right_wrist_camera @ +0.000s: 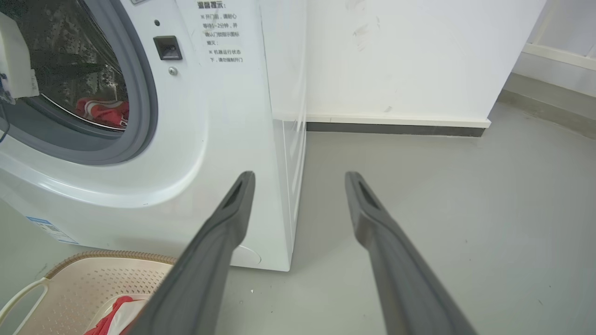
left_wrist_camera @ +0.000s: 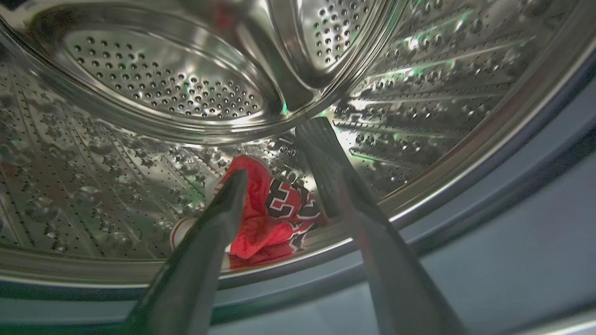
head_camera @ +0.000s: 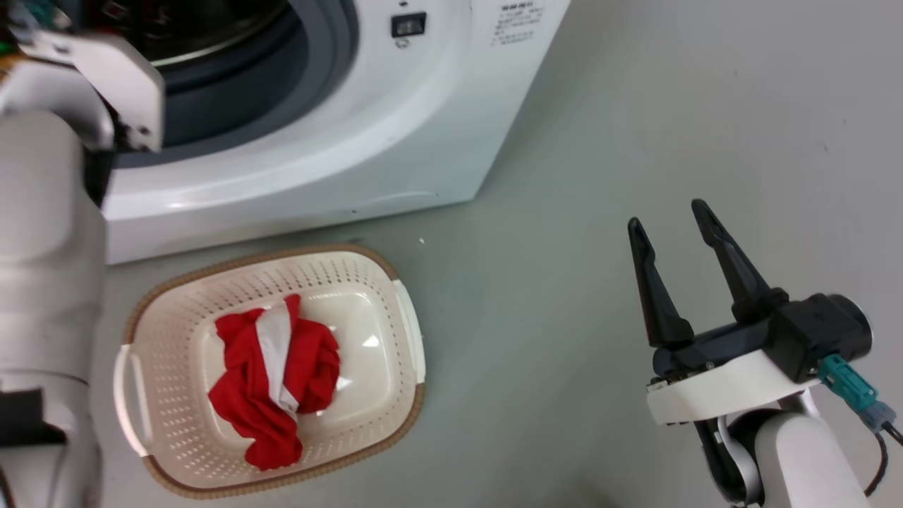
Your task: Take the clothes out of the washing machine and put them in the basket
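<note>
The white washing machine (head_camera: 331, 120) stands open at the top left of the head view. My left arm reaches into its mouth. In the left wrist view my left gripper (left_wrist_camera: 274, 153) is open inside the steel drum (left_wrist_camera: 163, 83), its fingers on either side of a red jersey (left_wrist_camera: 272, 216) with lettering that lies on the drum floor, apart from them. A red and white garment (head_camera: 275, 381) lies in the cream basket (head_camera: 176, 296) on the floor before the machine. My right gripper (head_camera: 670, 215) hangs open and empty over the floor to the right. The right wrist view shows the red jersey (right_wrist_camera: 104, 111) through the grey gasket (right_wrist_camera: 139, 93).
Grey floor (head_camera: 635, 127) spreads to the right of the machine. A white wall (right_wrist_camera: 396, 56) with a dark skirting strip runs behind it. The basket's rim (right_wrist_camera: 107, 255) shows at the lower left of the right wrist view.
</note>
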Motion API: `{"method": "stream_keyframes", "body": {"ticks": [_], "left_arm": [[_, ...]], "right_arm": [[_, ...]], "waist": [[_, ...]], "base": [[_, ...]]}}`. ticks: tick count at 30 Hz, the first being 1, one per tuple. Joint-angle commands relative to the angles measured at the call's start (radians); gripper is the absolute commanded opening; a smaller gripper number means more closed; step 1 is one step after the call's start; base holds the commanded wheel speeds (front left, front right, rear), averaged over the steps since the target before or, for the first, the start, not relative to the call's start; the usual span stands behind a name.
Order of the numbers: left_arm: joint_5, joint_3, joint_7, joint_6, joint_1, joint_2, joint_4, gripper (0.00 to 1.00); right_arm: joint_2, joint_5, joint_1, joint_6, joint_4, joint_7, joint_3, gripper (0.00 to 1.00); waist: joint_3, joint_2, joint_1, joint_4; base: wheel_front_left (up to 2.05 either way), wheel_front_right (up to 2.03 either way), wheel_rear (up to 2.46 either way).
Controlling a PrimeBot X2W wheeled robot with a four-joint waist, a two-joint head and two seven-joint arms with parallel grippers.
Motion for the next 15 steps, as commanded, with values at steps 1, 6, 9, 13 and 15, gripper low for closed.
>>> {"method": "stream_keyframes", "body": {"ticks": [1,6,9,13,15], "left_arm": [[0.01,-0.01,0.037,-0.01,-0.053,0.029,0.023,1.0],[0.011,-0.031,0.121,-0.028,-0.153,0.081,0.065,1.0],[0.008,-0.05,0.171,-0.034,-0.196,0.119,0.097,1.0],[0.01,-0.081,0.231,-0.038,-0.269,0.168,0.126,1.0],[0.009,-0.097,0.26,-0.039,-0.3,0.194,0.138,1.0]], "right_arm": [[0.003,0.01,-0.029,-0.001,0.006,-0.015,0.01,1.0],[0.003,0.022,-0.062,-0.001,0.022,-0.04,0.037,1.0],[0.003,0.026,-0.09,-0.001,0.039,-0.05,0.059,1.0],[0.003,0.043,-0.123,-0.001,0.051,-0.067,0.081,1.0],[0.003,0.05,-0.132,-0.001,0.06,-0.075,0.091,1.0]], "waist": [[0.071,0.0,-0.0001,-0.043],[0.126,0.0,-0.0001,-0.073],[0.156,0.0,-0.0001,-0.093],[0.197,0.0,-0.0001,-0.117],[0.215,0.0,-0.0001,-0.128]], "base": [[0.0,0.0,0.0],[0.0,0.0,0.0],[0.0,0.0,0.0],[0.0,0.0,0.0],[0.0,0.0,0.0]]}}
